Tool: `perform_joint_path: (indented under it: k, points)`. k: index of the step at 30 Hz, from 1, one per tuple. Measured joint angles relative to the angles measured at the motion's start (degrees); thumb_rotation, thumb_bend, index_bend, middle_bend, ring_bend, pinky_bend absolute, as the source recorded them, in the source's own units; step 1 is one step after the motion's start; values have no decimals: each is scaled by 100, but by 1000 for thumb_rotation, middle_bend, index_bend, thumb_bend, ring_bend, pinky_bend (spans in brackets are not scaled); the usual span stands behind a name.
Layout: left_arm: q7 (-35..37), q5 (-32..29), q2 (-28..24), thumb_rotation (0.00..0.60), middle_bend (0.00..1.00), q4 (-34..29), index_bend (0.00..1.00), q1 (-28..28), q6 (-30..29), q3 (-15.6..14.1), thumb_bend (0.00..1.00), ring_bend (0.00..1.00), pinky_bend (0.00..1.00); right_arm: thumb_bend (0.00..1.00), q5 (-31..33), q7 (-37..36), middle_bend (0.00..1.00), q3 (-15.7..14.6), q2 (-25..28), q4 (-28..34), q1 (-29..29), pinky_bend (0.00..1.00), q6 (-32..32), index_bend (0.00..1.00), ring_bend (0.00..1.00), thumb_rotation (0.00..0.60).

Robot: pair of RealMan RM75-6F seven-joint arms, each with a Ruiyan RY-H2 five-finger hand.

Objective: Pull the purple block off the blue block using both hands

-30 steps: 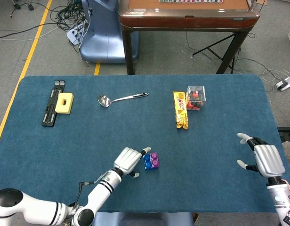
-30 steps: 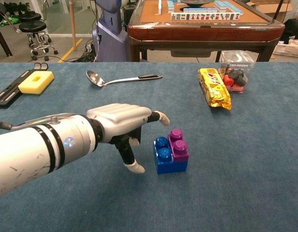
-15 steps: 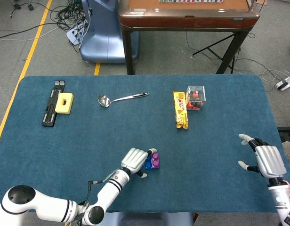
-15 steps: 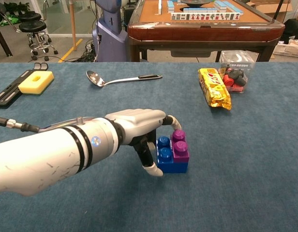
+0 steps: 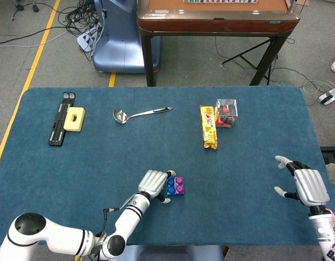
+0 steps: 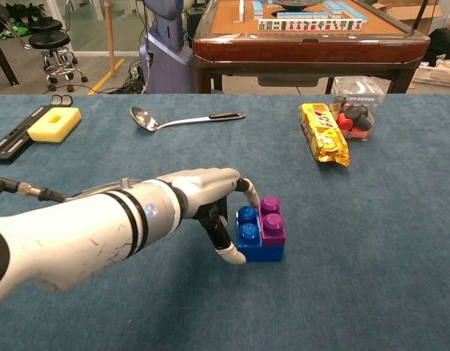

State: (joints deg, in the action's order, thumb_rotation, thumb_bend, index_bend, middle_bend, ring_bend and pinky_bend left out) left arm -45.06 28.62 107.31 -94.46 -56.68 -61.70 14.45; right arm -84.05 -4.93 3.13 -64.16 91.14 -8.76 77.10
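Note:
The purple block (image 5: 179,185) (image 6: 272,223) sits pressed onto the right part of the blue block (image 5: 171,187) (image 6: 248,235), both resting on the blue table near its front middle. My left hand (image 5: 154,184) (image 6: 203,191) has come in from the left and reaches around the blue block, not yet gripping it, with the thumb against its front-left corner and a finger curled over its back edge by the purple studs. Far to the right, my right hand (image 5: 304,184) hovers near the table's right edge with fingers spread and nothing in it. The chest view does not show it.
A metal spoon (image 5: 140,113) (image 6: 181,118) lies at the back middle. A yellow snack bag (image 5: 209,126) (image 6: 323,133) and a clear box (image 5: 226,110) (image 6: 354,99) sit back right. A yellow sponge (image 5: 74,118) (image 6: 55,123) rests on a black tool (image 5: 59,128) back left.
My left hand slid right from beside the blocks until its thumb and finger reached around the blue block. The right hand stayed almost still.

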Motion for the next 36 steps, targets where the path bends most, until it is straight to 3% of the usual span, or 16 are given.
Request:
perform_joint_path:
  k: [4, 18, 30, 36]
  points:
    - [76, -59, 36, 286, 1000, 17, 352, -26, -54, 49, 0, 988, 1000, 0, 2, 4, 371, -4, -5, 2, -4, 462, -10, 238, 315, 600]
    - [-134, -32, 228, 289, 1000, 193, 349, -117, -356, -92, 0, 990, 1000, 0, 14, -25, 371, -18, -46, -40, -6, 462, -28, 238, 315, 600]
    - [-257, 66, 384, 371, 1000, 348, 347, -159, -395, -159, 0, 990, 1000, 0, 15, -74, 372, -28, -73, -93, 1, 462, -28, 238, 315, 600]
    - [-306, 88, 451, 486, 1000, 415, 361, -160, -446, -144, 0, 990, 1000, 0, 18, -96, 371, -33, -87, -114, 2, 462, -37, 238, 315, 600]
